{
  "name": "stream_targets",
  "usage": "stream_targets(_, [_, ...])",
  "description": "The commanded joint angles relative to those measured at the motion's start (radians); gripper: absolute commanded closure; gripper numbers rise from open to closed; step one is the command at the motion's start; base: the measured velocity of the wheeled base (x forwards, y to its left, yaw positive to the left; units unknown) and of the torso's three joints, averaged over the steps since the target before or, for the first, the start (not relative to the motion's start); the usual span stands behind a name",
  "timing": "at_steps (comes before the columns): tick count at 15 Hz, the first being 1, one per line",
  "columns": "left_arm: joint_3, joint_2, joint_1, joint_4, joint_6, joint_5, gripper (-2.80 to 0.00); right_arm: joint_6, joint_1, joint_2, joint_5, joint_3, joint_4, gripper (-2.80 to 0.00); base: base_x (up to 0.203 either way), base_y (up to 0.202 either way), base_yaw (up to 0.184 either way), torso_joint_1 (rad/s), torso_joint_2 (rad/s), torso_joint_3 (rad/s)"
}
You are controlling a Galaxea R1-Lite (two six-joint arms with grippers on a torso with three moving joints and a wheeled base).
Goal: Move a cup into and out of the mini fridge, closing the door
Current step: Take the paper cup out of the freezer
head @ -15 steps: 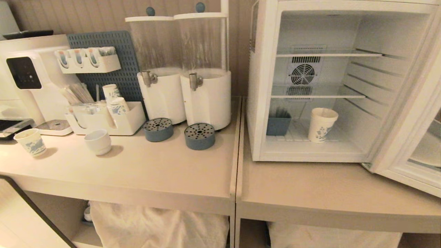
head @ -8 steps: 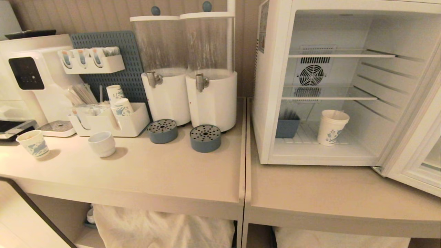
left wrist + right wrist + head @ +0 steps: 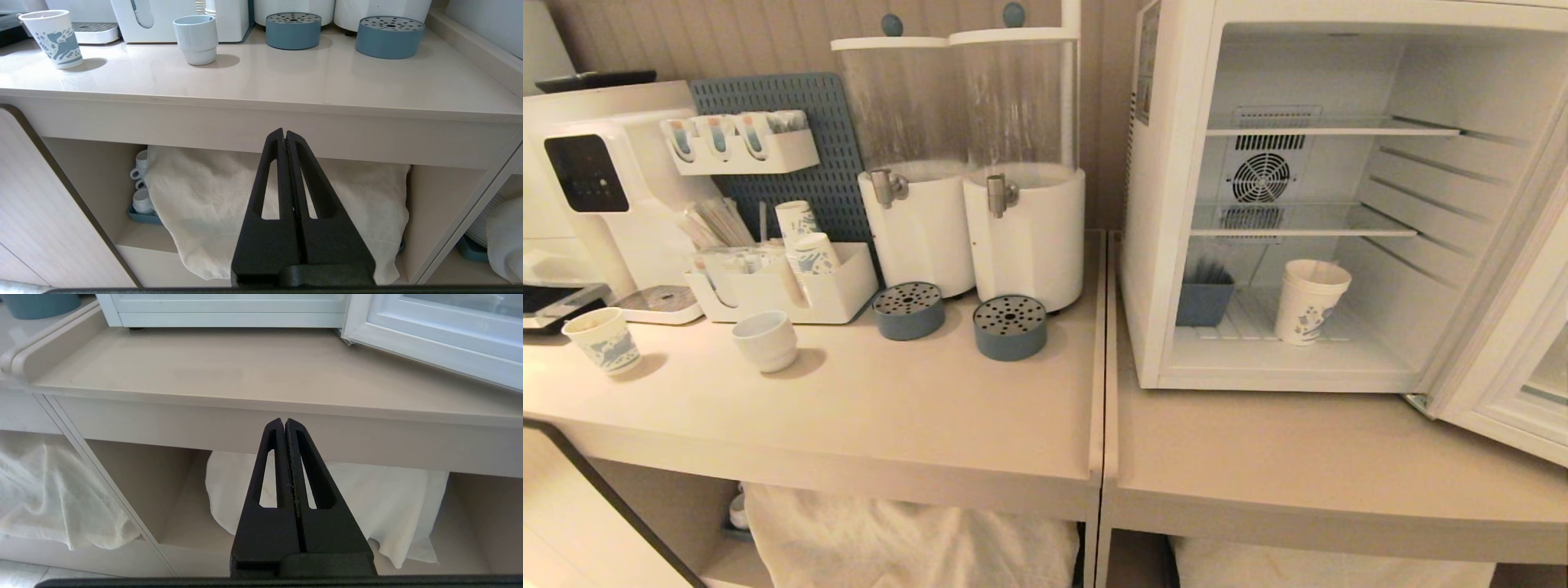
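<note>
One cup [image 3: 1309, 300] is seen upright on the floor of the mini fridge [image 3: 1176, 204], right of frame centre; the door [image 3: 1515, 359] is swung open at far right. Left gripper [image 3: 284, 134] and right gripper [image 3: 284, 424] are pressed closed, empty, below the counter [image 3: 890, 408] edge.

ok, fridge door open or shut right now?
Open. The door is swung out to the right, leaving the mini fridge interior exposed, with the cup standing upright on its floor.
</note>
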Motion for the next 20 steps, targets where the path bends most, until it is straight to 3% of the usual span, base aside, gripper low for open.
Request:
stream_targets(1, [0.018, 0.002, 0.0, -0.003, 0.0, 0.0, 0.0, 0.009, -0.001, -0.001, 0.0, -0.014, 0.003, 0.0, 0.0, 0.0, 0.0, 0.0, 0.0, 0.0])
stream_targets(6, [0.018, 0.001, 0.0, -0.003, -0.002, 0.0, 0.0, 0.025, -0.001, -0.001, 0.0, -0.135, 0.055, 0.0, 0.0, 0.0, 0.0, 0.0, 0.0, 0.0])
stream_targets(8, [0.018, 0.003, 0.0, -0.003, -0.002, 0.0, 0.0, 0.044, -0.001, -0.001, 0.013, -0.266, 0.144, 0.0, 0.0, 0.0, 0.0, 0.0, 0.0, 0.0])
stream_targets(12, [0.018, 0.001, 0.0, -0.003, -0.002, 0.0, 0.0, 0.065, -0.001, 0.044, 0.204, -0.589, 0.448, 0.0, 0.0, 0.0, 0.0, 0.0, 0.0, 0.0])
stream_targets(17, [0.018, 0.001, 0.0, -0.003, 0.003, 0.0, 0.0, 0.083, 0.005, 0.387, 0.175, -0.741, 0.393, 0.0, 0.0, 0.0, 0.0, 0.0, 0.0, 0.0])
stream_targets(20, [0.018, 0.001, 0.0, -0.003, 0.001, 0.0, 0.0, 0.084, 0.031, 0.665, 0.221, -0.847, 0.354, 0.0, 0.0, 0.0, 0.0, 0.0, 0.0, 0.0])
